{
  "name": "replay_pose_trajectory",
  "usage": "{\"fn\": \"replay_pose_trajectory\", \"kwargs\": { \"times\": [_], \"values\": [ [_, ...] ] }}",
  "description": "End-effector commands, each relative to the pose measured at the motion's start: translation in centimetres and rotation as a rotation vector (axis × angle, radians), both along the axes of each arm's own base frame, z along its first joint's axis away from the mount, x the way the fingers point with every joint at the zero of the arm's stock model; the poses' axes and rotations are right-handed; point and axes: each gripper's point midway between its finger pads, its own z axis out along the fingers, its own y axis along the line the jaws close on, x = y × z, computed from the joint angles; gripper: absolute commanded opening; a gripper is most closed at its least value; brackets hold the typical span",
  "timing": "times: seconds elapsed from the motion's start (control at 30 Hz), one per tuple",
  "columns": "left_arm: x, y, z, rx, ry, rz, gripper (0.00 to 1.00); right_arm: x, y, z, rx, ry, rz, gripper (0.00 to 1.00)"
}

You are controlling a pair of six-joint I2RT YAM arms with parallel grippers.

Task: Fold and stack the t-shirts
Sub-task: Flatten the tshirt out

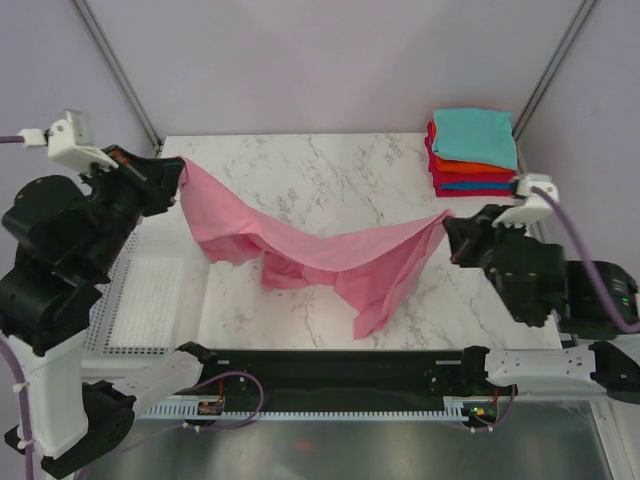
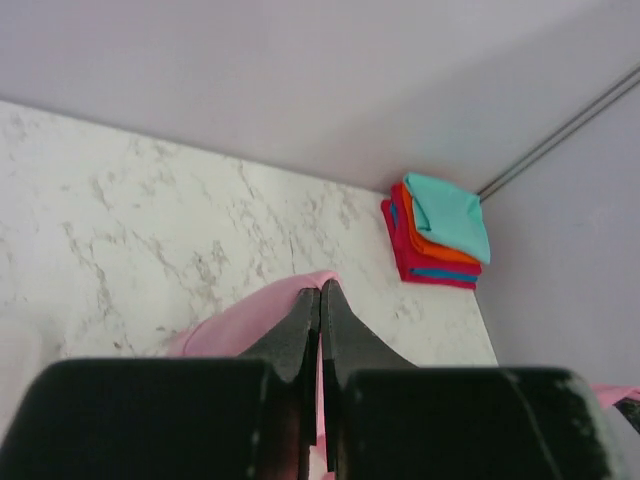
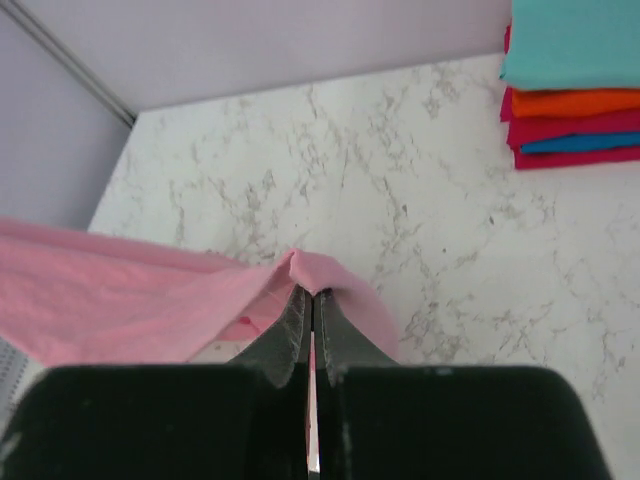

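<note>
The pink t-shirt (image 1: 320, 255) hangs stretched between my two grippers above the marble table, its middle and lower part sagging clear of the tabletop. My left gripper (image 1: 178, 172) is shut on one end of it at the back left; in the left wrist view the cloth (image 2: 250, 320) is pinched at the fingertips (image 2: 320, 292). My right gripper (image 1: 450, 222) is shut on the other end at the right, with the cloth (image 3: 150, 295) draped over its tips (image 3: 312, 292). A stack of folded shirts (image 1: 472, 150), teal on top over orange, blue and red, sits at the back right corner.
A white mesh basket (image 1: 145, 300) sits off the table's left edge. The folded stack also shows in the left wrist view (image 2: 440, 235) and the right wrist view (image 3: 575, 85). Metal frame poles rise at both back corners.
</note>
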Motion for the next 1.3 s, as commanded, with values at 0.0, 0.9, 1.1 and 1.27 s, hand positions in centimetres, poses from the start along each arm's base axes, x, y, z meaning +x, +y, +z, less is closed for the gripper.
{"fn": "replay_pose_trajectory", "kwargs": {
  "times": [0.0, 0.9, 1.1, 1.27],
  "values": [
    [-1.3, 3.9, 3.4, 0.096, -0.098, 0.138, 0.02, -0.4, -6.8, 4.5, 0.014, -0.129, -0.07, 0.0],
    [6.0, 0.6, 12.2, 0.308, -0.416, 0.127, 0.02, 3.6, -4.5, 12.2, -0.484, -0.429, -0.189, 0.0],
    [22.0, -1.1, -2.4, 0.235, 0.04, 0.068, 0.02, 20.9, -4.2, 2.0, -0.517, -0.158, -0.149, 0.0],
    [34.2, 1.6, -18.8, 0.028, 0.462, -0.075, 0.25, 33.3, -3.1, -10.9, -0.537, 0.21, -0.099, 0.3]
  ]
}}
